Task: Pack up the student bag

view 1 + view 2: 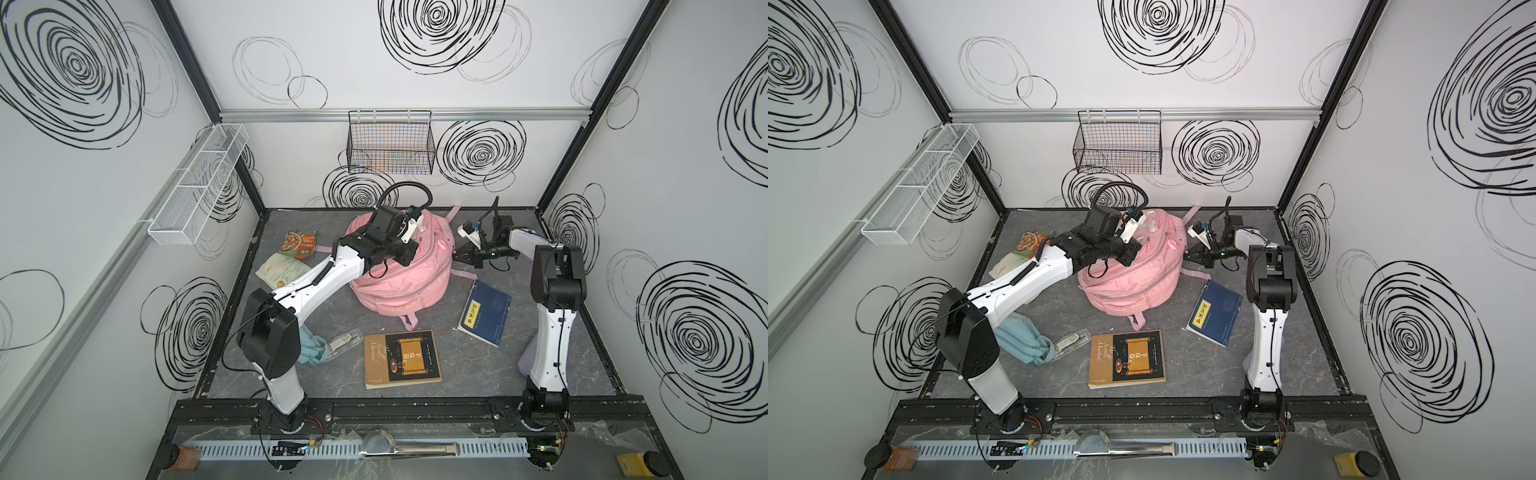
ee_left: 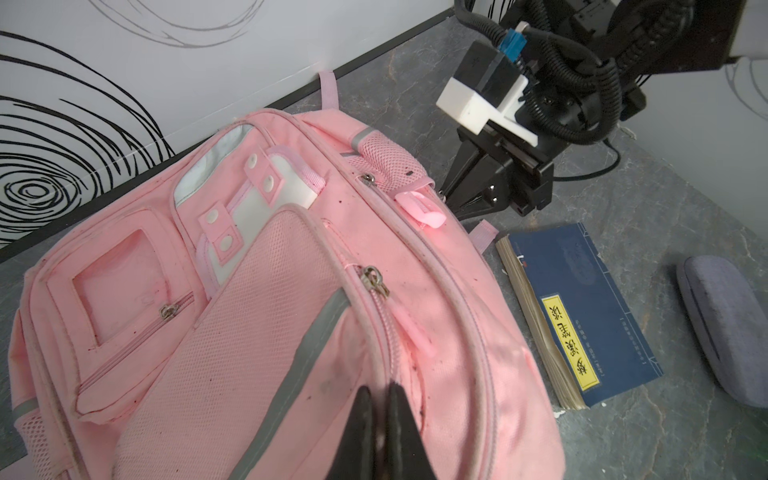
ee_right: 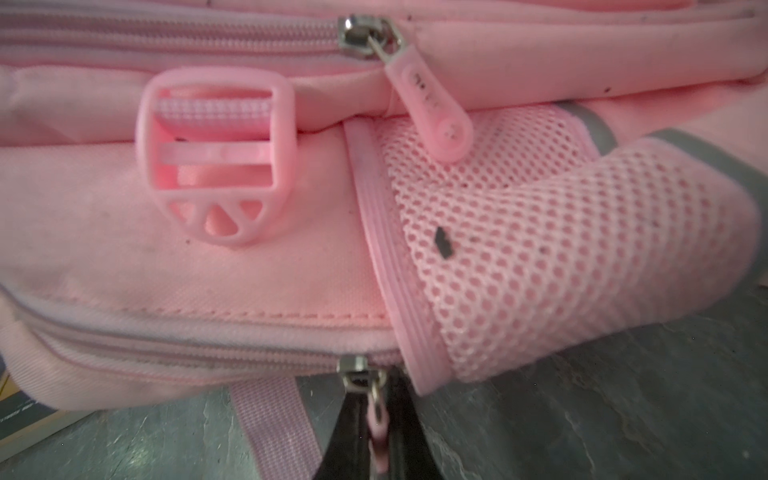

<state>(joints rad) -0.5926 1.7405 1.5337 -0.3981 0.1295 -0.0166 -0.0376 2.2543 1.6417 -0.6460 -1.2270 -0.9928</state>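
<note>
Top views: student bag (image 1: 399, 286) (image 1: 1129, 286) lies mid grey table (image 1: 457, 374), toward back wall; L gripper (image 1: 404, 255) down on its top, R gripper (image 1: 462, 258) at its right side, blue book (image 1: 484, 311) near. L wrist: L gripper (image 2: 380, 392) jaws pressed together, pinching a ridge of bag fabric by a zip. R wrist: R gripper (image 3: 376, 415) jaws pinching pink zip pull (image 3: 379, 442).

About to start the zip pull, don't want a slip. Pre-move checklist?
1. Right gripper shut on the pink rubbery zipper pull: ok.
2. Left gripper shut on the front pocket edge of the large pink fabric backpack, bracing it: ok.
3. Zip track free of snags: cannot tell, blurred.
4. Blue softcover book apart from the backpack's body: ok.
5. Grippers apart from each other: ok.
</note>
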